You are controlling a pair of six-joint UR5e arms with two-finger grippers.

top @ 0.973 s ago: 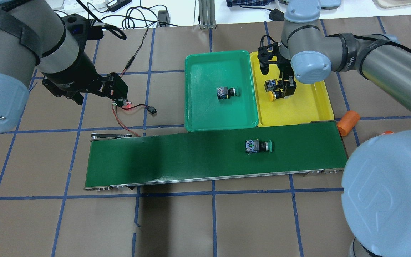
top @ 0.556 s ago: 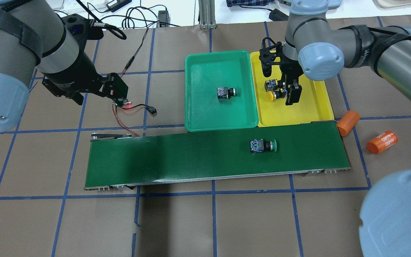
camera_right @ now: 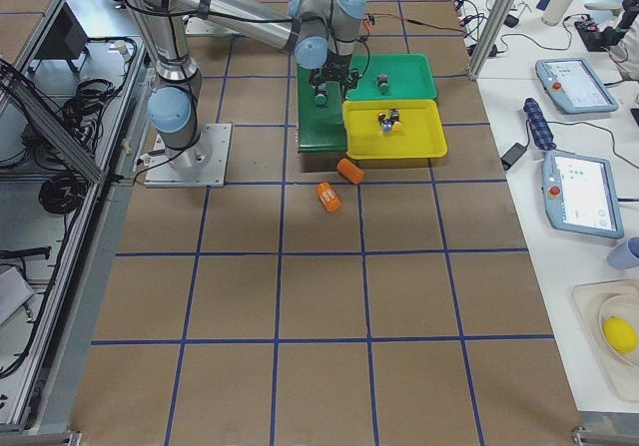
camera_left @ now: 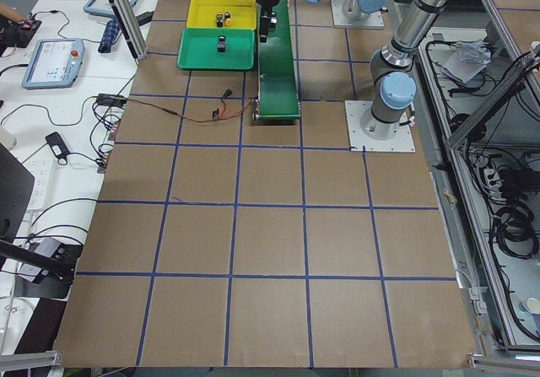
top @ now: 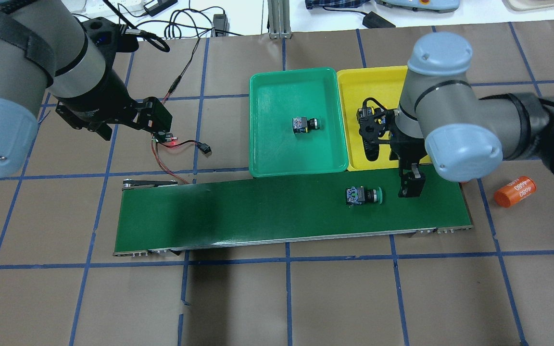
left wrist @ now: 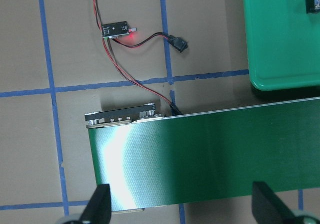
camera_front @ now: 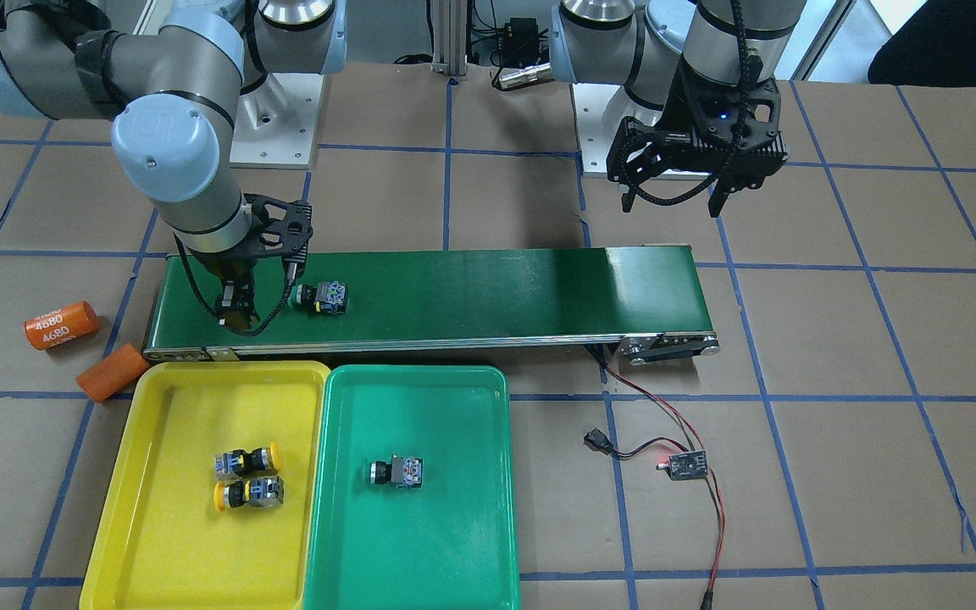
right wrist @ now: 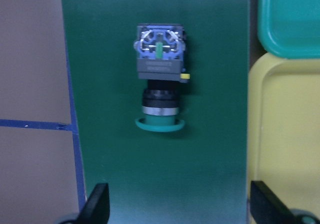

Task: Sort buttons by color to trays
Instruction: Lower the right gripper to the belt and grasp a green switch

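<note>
The one green button (top: 363, 196) not yet in a tray lies on its side on the belt (top: 238, 211), near the end on the robot's right. Its long axis runs along the belt, with the green cap pointing to that end and the grey-blue block pointing back down the belt. The right gripper (right wrist: 180, 211) hangs over the belt just beyond the cap. Its fingers are spread wide and empty, with the gap set across the belt, so I'd say it only needs to slide along the belt to straddle the body. The left gripper (left wrist: 181, 206), also spread, hovers over the belt's opposite end, far less handy. The green tray (top: 258, 144) sits right against the belt's edge away from the robot, the yellow tray (top: 352, 158) beside it.
</note>
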